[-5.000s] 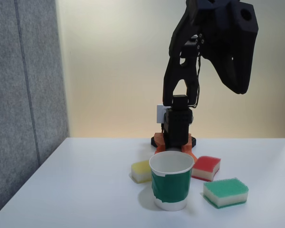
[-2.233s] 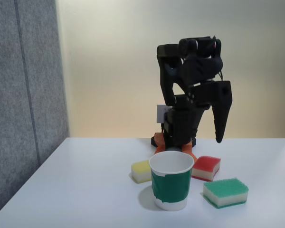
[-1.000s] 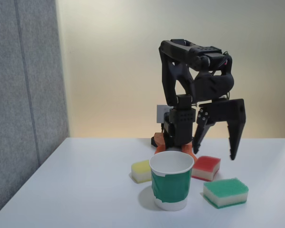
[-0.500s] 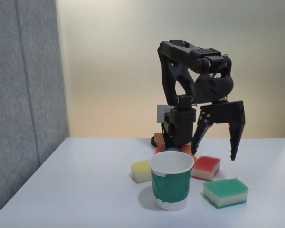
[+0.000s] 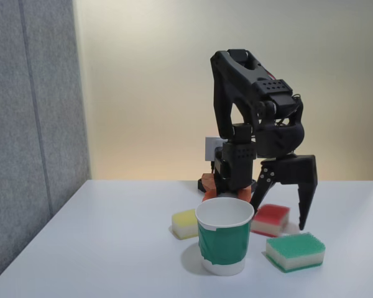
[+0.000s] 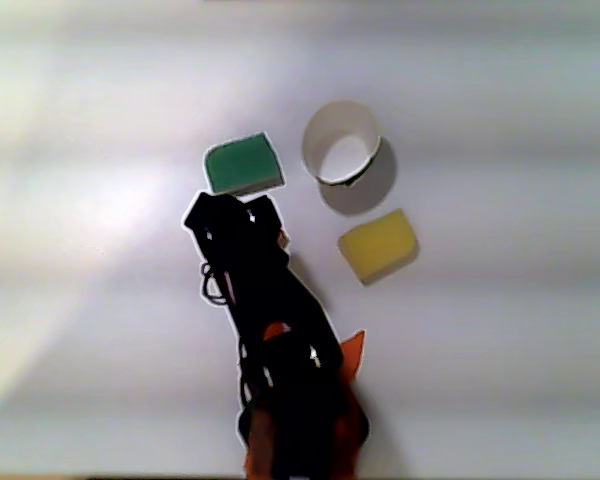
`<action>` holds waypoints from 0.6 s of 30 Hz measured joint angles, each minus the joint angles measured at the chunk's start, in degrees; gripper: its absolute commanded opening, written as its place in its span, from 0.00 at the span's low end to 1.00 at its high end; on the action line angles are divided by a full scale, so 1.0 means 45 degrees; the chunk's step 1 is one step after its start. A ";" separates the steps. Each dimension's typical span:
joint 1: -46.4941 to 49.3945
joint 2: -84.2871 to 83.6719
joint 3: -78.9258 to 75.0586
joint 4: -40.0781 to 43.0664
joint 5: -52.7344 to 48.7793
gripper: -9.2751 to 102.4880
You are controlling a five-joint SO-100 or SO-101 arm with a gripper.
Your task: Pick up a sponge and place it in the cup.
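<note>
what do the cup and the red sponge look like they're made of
The cup looks like matte white paper with a dark green band; its thin rim and dull surface suggest so. The red sponge appears to be pale soft foam topped by a red scouring layer, seen as two stacked colours. The open gripper straddles it.

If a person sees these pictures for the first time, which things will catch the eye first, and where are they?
In the fixed view, the black arm dominates the middle, its open gripper straddling the red-topped sponge on the white table. In front stands the cup with its dark green band, the yellow sponge to its left and the green-topped sponge to its right.
</note>
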State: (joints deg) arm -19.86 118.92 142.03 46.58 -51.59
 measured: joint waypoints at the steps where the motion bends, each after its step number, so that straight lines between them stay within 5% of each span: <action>1: 0.0098 0.0000 0.0234 -0.0078 0.0000 0.36; 4: 0.0117 0.0273 0.0879 -0.0449 0.0078 0.28; 7: 0.0254 0.0469 0.1406 -0.0898 0.0313 0.08; 18: 0.0410 0.0723 0.1230 -0.0059 0.0430 0.08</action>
State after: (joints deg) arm -18.02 122.17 147.57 46.32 -49.66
